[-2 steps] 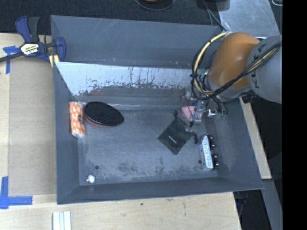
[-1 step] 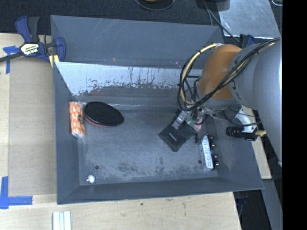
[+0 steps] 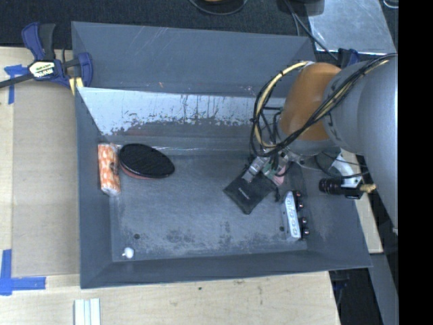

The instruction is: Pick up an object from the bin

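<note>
- Grey metal bin with sloping walls and a scuffed floor, on which a few loose things lie well apart.
- From the right the arm leans in over the bin's right side, with an orange cover on its wrist and looped cables hanging beside it.
- At the wrist's lower end the gripper points down and to the left, low over the floor just right of centre.
- Directly at its tip lies a black flat block, turned corner-on like a diamond and touching or very nearly touching the gripper.
- Whether the gripper is parted or closed, and whether it grips the block, cannot be told from this angle.
- Just right of the block, near the right wall, a narrow white bar with dark buttons lies lengthwise.
- Far to the left, an oval black brush with a reddish rim rests near the back wall.
- An orange-and-white packet lies just beside the brush, against the left wall.
- A small white ball sits in the front left corner.
</note>
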Robot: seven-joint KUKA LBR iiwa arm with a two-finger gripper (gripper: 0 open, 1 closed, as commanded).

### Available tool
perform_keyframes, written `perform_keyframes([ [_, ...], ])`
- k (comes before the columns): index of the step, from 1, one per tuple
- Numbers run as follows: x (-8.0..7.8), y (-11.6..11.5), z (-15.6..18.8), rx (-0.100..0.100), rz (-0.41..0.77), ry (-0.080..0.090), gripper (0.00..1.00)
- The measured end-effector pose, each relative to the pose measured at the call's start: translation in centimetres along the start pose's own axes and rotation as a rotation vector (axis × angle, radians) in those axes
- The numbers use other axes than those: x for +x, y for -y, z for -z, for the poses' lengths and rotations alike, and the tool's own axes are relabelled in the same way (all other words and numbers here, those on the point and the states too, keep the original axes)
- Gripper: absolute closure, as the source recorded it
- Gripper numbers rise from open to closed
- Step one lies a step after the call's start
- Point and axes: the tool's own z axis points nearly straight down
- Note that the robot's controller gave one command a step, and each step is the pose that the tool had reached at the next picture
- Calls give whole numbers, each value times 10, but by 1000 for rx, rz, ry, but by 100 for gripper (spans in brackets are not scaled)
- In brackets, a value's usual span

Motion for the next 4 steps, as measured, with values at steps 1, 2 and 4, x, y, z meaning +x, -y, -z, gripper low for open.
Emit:
perform_keyframes([
  [1, 0, 0, 0, -1, 4, 2, 100],
  [2, -3, 1, 6, -2, 8, 4, 100],
  [4, 7, -22, -1, -1, 68, 3, 0],
])
